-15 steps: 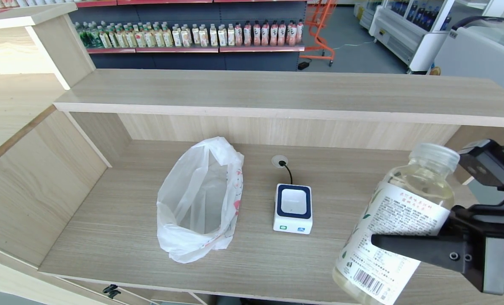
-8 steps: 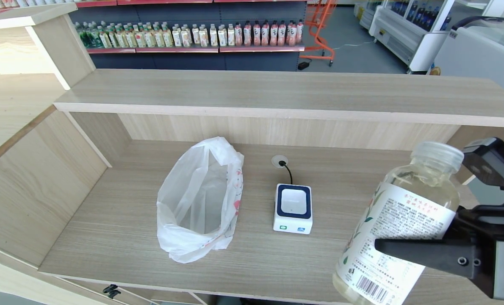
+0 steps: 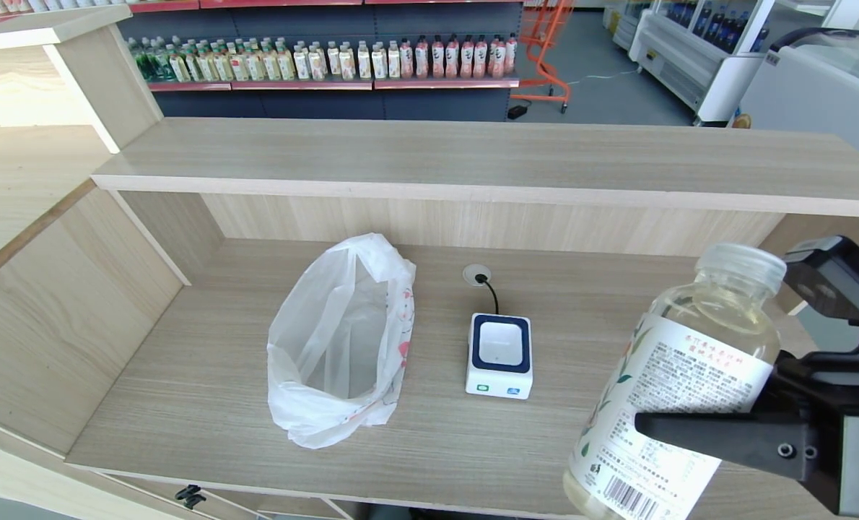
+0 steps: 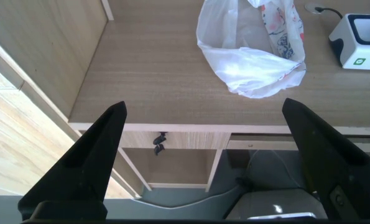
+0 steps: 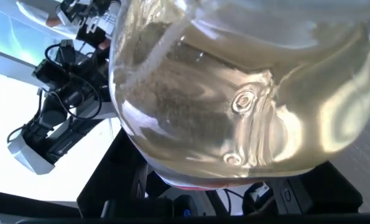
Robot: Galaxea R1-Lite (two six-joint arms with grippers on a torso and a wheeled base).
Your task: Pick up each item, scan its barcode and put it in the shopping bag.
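Right end effector (image 3: 678, 415): pinching the bottle (image 3: 689, 361) across its labelled middle, raised over the near right part of the bench (image 3: 184, 404).
Left end effector (image 4: 203, 162): fingers spread, holding nothing, out past the bench's near edge on the bag's side.
Bottle: clear, pale liquid inside. Its long axis is tilted, with the base low and nearest and the cap up and farther right.
Barcode (image 3: 628, 497): near the base, facing up toward the head camera. It likely needs turning down to be read.
Scanner (image 3: 499, 354): a small white box with its window facing up. It sits left of the bottle and farther in, and the right arm is much the nearer one.
Shopping bag (image 3: 336, 347): left of the scanner, near it but apart, mouth open toward the near edge.
Open room: bare bench between bottle and scanner.
Edges: a back wall and an overhanging shelf lie behind, and a side wall stands far left.
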